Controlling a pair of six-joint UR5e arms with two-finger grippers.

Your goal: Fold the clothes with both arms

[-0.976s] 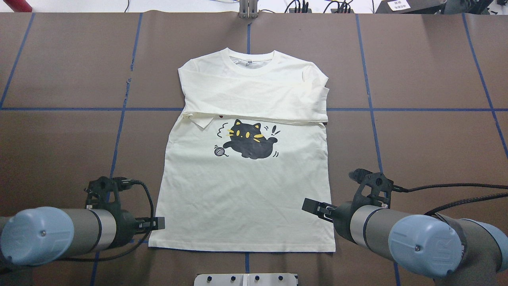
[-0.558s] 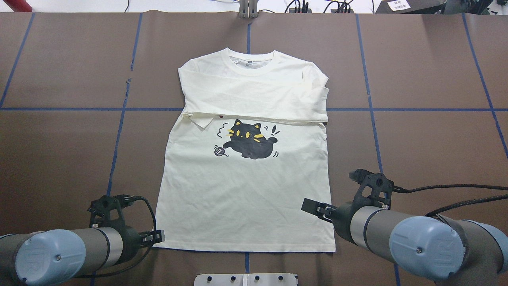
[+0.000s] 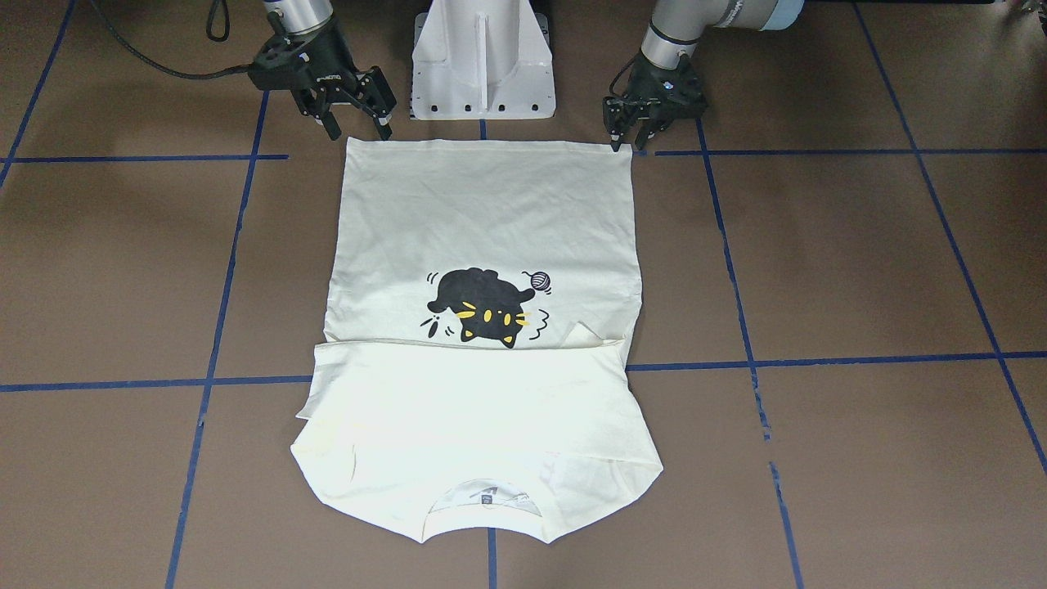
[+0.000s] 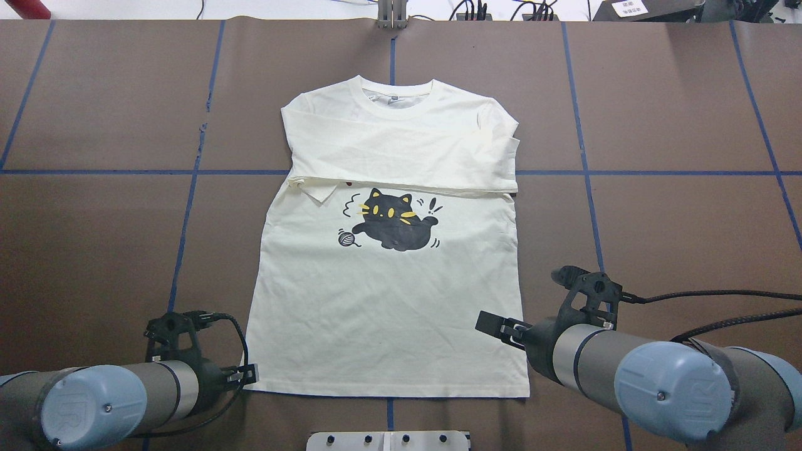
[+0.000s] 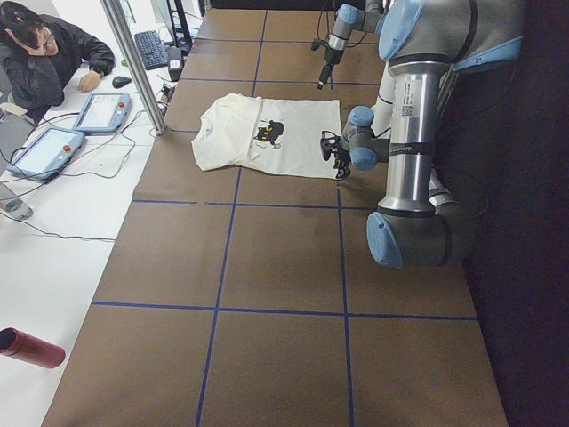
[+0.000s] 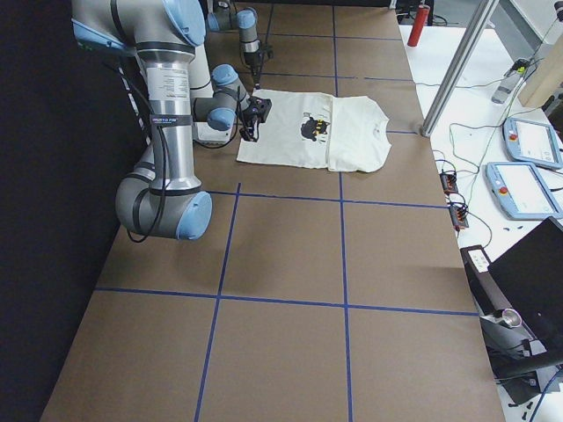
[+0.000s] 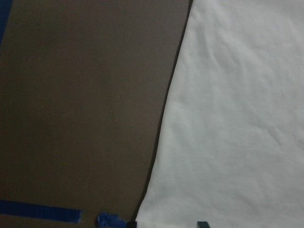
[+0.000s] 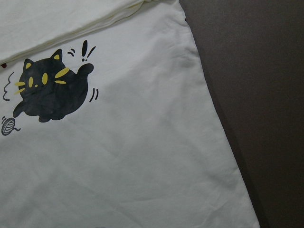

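A matte brown table covering [image 4: 94,94] fills the workspace, divided into large rectangles by blue tape lines [image 4: 583,172]. Along its far edge runs a white desk [image 5: 53,276] carrying two grey tablet-like pendants with blue screens [image 5: 102,111] and a black keyboard [image 5: 149,49]. A silver metal post [image 5: 133,62] rises at the table's edge. A red cylinder [image 5: 31,347] stands on the desk, where a person in a black jacket [image 5: 49,58] sits. The light is even.

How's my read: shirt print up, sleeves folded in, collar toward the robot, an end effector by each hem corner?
Wrong on the collar: it points away from the robot, with the hem nearest it, per the overhead view. Otherwise yes: shirt print up, sleeves folded in, left end effector and right end effector by the hem corners.
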